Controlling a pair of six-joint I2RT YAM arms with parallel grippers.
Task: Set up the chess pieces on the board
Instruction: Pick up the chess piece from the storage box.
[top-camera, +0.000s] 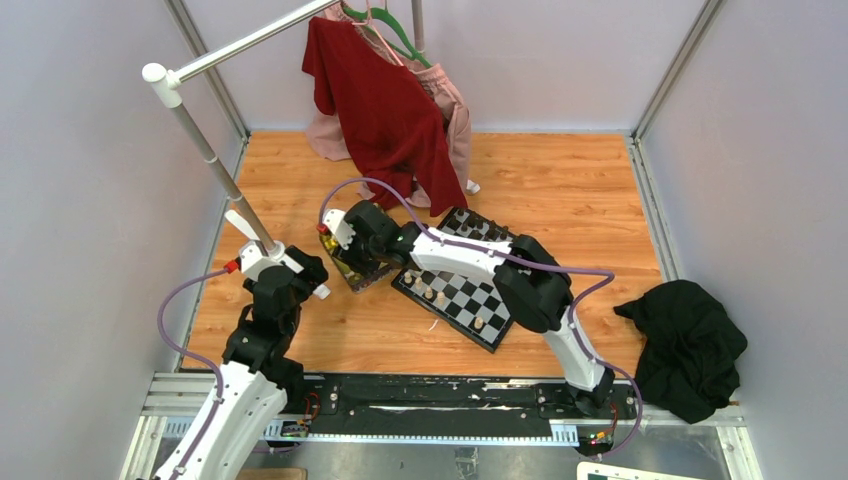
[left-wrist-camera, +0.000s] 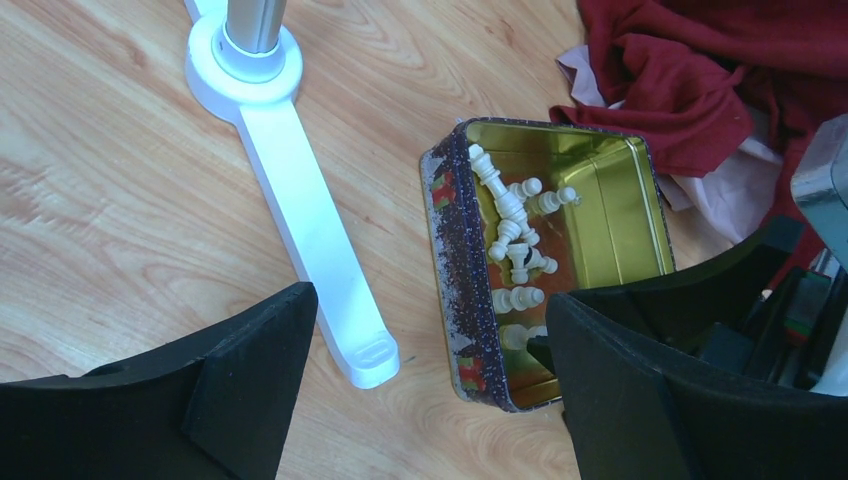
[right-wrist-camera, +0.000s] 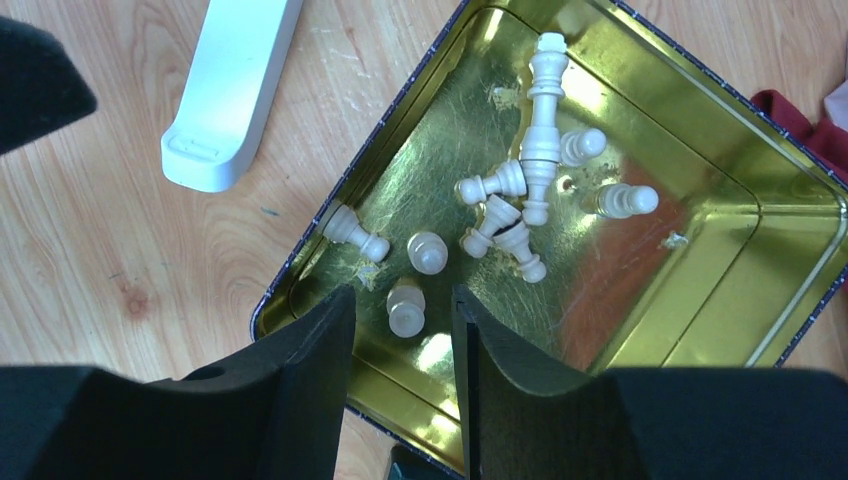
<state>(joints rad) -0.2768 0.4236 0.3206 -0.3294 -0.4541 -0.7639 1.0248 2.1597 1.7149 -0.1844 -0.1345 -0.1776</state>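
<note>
The checkered board (top-camera: 480, 300) lies at the table's middle with a few tan pieces (top-camera: 430, 293) on its near-left squares. A gold tin (right-wrist-camera: 700, 250) holds several cream chess pieces (right-wrist-camera: 540, 150). It also shows in the top view (top-camera: 352, 270), left of the board. My right gripper (right-wrist-camera: 403, 320) is open inside the tin, its fingers straddling a cream pawn (right-wrist-camera: 405, 308) without touching it. My left gripper (left-wrist-camera: 430, 340) is open and empty, hovering left of the tin, by the clothes rack's white foot.
The clothes rack's white foot (left-wrist-camera: 300, 200) lies on the wood just left of the tin, its pole (top-camera: 215, 150) rising at the left. Red and pink garments (top-camera: 385, 100) hang down behind the tin. A black cloth (top-camera: 690, 345) lies at the right.
</note>
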